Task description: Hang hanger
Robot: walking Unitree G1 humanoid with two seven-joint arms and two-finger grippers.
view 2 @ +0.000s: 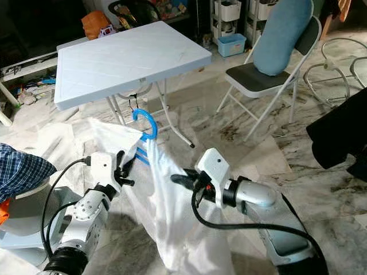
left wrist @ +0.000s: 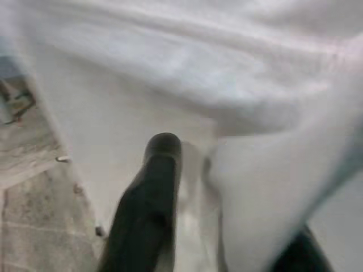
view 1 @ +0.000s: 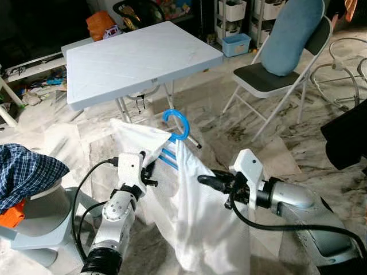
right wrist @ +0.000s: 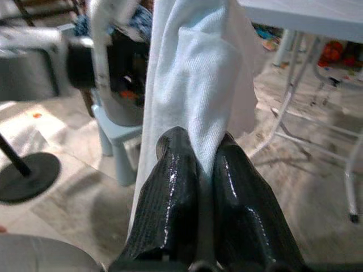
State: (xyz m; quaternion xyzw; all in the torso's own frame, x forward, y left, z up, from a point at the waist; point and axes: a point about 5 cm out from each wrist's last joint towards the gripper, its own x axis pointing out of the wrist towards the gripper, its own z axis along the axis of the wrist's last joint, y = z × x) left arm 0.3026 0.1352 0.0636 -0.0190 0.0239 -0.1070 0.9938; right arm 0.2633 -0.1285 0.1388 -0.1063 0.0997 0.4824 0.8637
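At far left a plaid blue shirt [view 1: 26, 169] lies draped over a grey bucket on a pale stool [view 1: 34, 226], its hem clear of the robot's left arm. Left hand [view 1: 150, 169] is raised at the left edge of the white garment [view 1: 195, 212]; its wrist view is blurred, with cloth lying between the two dark fingers [left wrist: 150, 209], so it appears to be pinching the fabric, though contact is not certain. The garment sits on a blue hanger [view 1: 175, 127], hook upright and free in the air, just in front of and below the near edge of the white folding tabletop [view 1: 137, 60]; the hook touches neither the tabletop nor its legs. Right hand [view 1: 202, 179] meets the garment's right side from the side; in its wrist view both fingers [right wrist: 170, 192] are pressed together with a fold of white cloth between them. Open marble floor [view 1: 229, 123] lies between the garment and the grey folding chair [view 1: 275, 74], which carries a blue cushion [view 1: 295, 31]. A dark cloth [view 1: 347, 140] hangs in at the right edge. No readable writing or labels.
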